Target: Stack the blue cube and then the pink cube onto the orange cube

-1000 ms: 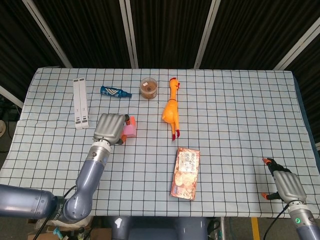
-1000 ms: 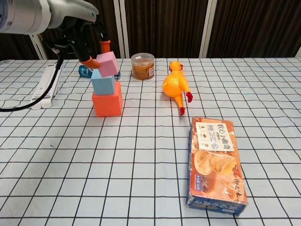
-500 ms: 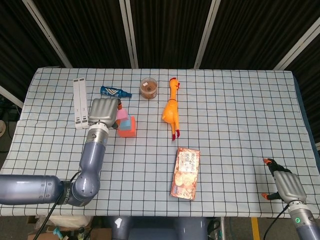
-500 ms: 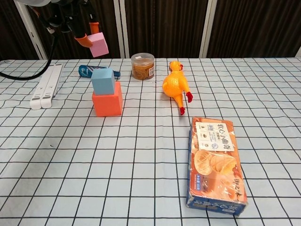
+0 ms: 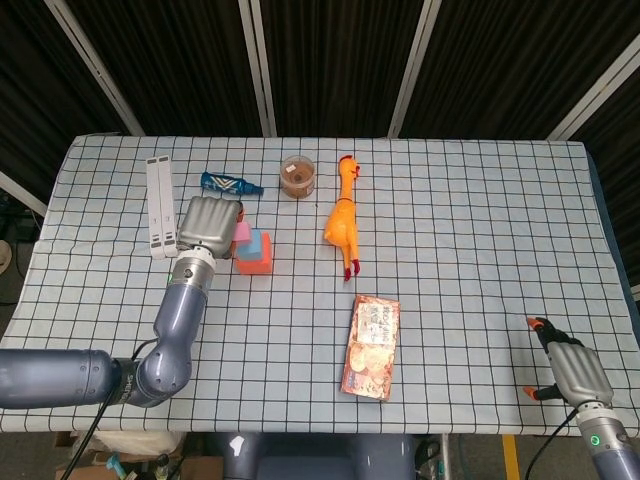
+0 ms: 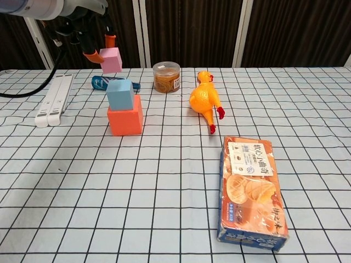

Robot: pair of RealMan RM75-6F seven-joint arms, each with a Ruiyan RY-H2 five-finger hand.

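Observation:
The orange cube (image 6: pixel 125 121) sits on the table with the blue cube (image 6: pixel 120 93) stacked on top; both also show in the head view, the blue cube (image 5: pixel 259 243) over the orange cube (image 5: pixel 254 265). My left hand (image 5: pixel 208 224) holds the pink cube (image 6: pixel 111 59) in the air, above and slightly left of the blue cube, pinched between orange-tipped fingers (image 6: pixel 92 55). In the head view only an edge of the pink cube (image 5: pixel 241 232) shows beside the hand. My right hand (image 5: pixel 572 370) hangs at the table's near right corner, fingers apart, holding nothing.
A yellow rubber chicken (image 5: pixel 342 218) and a round clear jar (image 5: pixel 297 175) lie behind and right of the stack, and a blue bottle lies behind and slightly left of it. A white bar (image 5: pixel 160 205) lies to the left. A snack box (image 5: pixel 372 345) lies near the front.
My left hand lifted the pink cube up and left off the blue cube's top, then moved slightly further left and lower. The right hand stayed still.

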